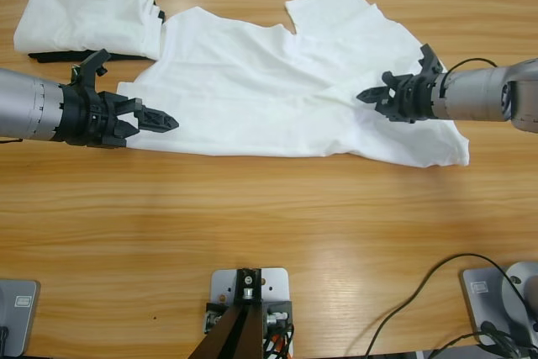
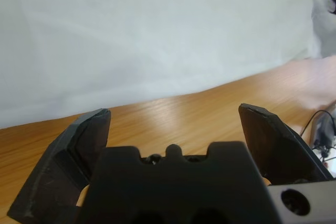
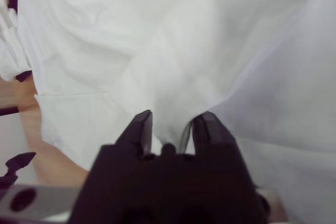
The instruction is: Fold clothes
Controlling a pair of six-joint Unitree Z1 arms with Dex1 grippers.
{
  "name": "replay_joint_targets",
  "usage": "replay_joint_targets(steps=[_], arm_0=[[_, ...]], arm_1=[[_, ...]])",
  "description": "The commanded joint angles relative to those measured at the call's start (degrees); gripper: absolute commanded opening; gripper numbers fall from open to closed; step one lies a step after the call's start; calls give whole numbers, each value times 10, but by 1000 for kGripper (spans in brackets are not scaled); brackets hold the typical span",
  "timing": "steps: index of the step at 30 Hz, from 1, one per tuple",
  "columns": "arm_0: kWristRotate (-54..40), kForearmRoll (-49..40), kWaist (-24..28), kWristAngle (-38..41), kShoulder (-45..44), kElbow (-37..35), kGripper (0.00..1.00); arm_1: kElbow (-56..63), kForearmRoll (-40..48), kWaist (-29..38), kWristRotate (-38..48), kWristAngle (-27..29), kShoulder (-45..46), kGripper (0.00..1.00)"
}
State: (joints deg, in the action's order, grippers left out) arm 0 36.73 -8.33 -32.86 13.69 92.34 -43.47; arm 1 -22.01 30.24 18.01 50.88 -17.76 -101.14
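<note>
At the far left of the worktop (image 1: 252,233) we see a second white garment (image 1: 88,16) bunched over a black folded garment (image 1: 50,57), both set apart from the job and just beside the shirt's upper left edge. Next comes the left gripper (image 1: 160,119), lying low over the wood at the left hem of the T-shirt (image 1: 252,90); its fingers (image 2: 89,135) stand wide apart with nothing between them, the cloth edge just ahead of the tips. The T-shirt itself occupies the middle and right of the worktop, spread mostly flat but not squared: one sleeve points toward the far edge, the near hem runs in a long slanted line, and a ridge of creases leads across the body toward the right. At the right, the right gripper (image 1: 370,95) has its fingers (image 3: 142,127) drawn close together on a pinch of the white fabric, which tents up around them. We judge the fold as barely begun: the near side is laid over the body, and the far sleeve, the far side and the final halving remain. The cloth is thin, matte, soft cotton that drapes and wrinkles readily; the worktop is smooth, glossy wood with straight grain.
</note>
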Motion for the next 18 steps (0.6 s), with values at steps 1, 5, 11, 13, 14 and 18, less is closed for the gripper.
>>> replay_joint_targets(steps=[1, 5, 11, 13, 14, 18], arm_0=[[-2, -9, -6, -9, -2, 23, 954], [-2, -9, -6, -8, -2, 22, 954], [-2, -9, -6, -8, 2, 23, 957], [-2, -8, -6, -8, 4, 23, 957], [-2, -8, -6, -8, 5, 23, 955], [-2, -7, -6, -8, 6, 31, 957]], arm_1=[[21, -9, 5, -48, 21, 7, 0], [17, -99, 5, -70, 37, 68, 0], [-68, -281, 37, -19, 48, 153, 0], [-78, -285, 69, 8, 49, 143, 0], [-82, -283, 86, 19, 50, 132, 0], [-105, -261, 148, 62, 50, 83, 0]])
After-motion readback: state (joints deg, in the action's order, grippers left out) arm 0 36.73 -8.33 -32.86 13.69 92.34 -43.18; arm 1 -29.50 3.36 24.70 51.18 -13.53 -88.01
